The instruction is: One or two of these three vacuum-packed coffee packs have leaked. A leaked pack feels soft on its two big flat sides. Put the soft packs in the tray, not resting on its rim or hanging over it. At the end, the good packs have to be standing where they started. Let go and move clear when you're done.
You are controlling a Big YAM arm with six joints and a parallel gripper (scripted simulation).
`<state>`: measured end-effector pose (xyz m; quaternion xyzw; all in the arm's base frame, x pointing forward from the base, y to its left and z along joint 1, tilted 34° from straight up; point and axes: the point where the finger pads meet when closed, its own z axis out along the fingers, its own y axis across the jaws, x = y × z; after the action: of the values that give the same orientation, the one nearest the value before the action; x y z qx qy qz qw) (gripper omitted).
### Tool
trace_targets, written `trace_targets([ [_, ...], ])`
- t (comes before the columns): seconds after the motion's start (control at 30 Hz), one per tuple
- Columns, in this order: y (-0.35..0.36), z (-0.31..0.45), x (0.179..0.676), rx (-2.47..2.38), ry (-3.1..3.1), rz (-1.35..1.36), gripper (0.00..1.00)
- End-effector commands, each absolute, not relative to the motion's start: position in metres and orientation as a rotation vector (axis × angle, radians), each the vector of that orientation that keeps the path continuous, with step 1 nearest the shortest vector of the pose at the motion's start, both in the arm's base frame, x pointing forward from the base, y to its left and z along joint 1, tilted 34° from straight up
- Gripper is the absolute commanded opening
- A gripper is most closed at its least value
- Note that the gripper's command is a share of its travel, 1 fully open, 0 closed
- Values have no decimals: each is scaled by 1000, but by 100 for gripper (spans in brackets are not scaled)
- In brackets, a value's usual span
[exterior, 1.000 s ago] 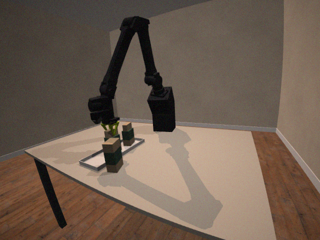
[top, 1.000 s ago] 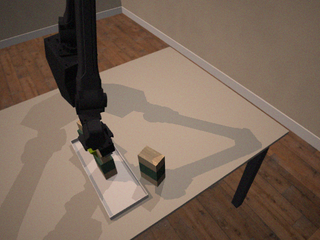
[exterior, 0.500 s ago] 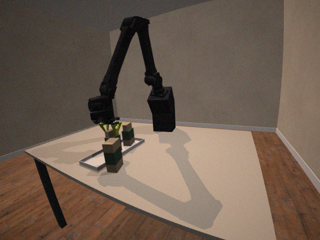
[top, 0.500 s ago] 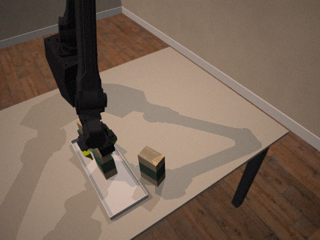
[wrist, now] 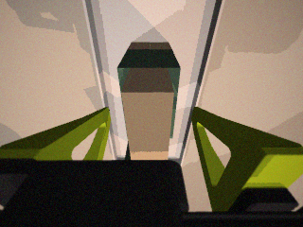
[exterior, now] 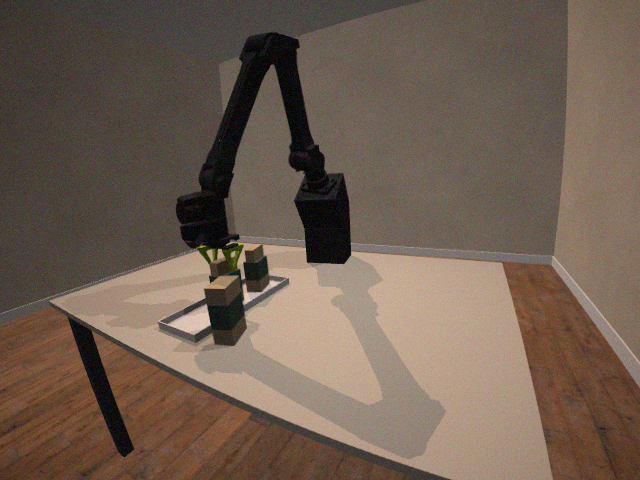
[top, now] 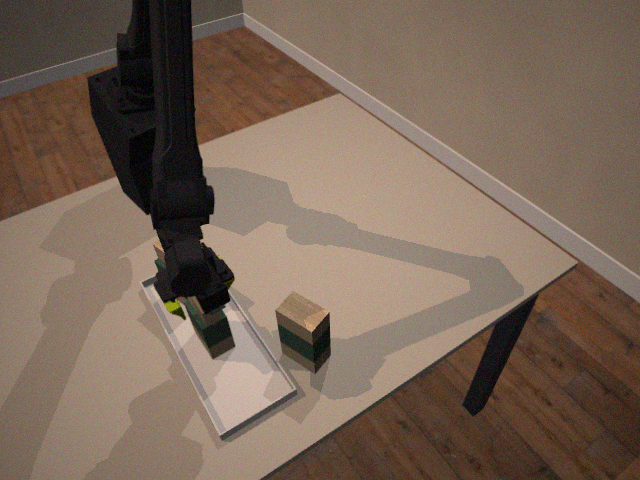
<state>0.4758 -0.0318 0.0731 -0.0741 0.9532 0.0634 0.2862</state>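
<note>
Pack (wrist: 147, 113) seemingly between parted fingers

The top view looks steeply down, the exterior stands low and afar, the wrist view hangs close; all share the tray (top: 281, 376) (exterior: 175, 328) (wrist: 204, 71).

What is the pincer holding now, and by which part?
Nothing. The pincer is open, its fingers apart on both sides of the coffee pack standing in the tray.
</note>
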Motion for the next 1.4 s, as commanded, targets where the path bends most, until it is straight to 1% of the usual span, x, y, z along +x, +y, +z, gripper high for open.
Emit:
trace_targets([
  [0.0,-36,92,488,-189,2498,152,78],
  [0.67,-36,93,488,-189,2496,150,78],
  [0.77,-40,95,470,-194,2526,156,78],
  [0.87,-44,116,452,-194,2530,157,78],
  [0.93,-44,116,452,-194,2530,157,78],
  [0.97,-49,141,459,-198,2498,144,78],
  [1.1,-53,168,443,-199,2495,141,78],
  [1.17,-54,170,441,-199,2494,141,78],
  [1.23,-42,150,440,-226,2537,168,78],
  [1.27,-40,138,431,-223,2560,177,78],
  [1.37,-48,139,432,-194,2559,170,78],
])
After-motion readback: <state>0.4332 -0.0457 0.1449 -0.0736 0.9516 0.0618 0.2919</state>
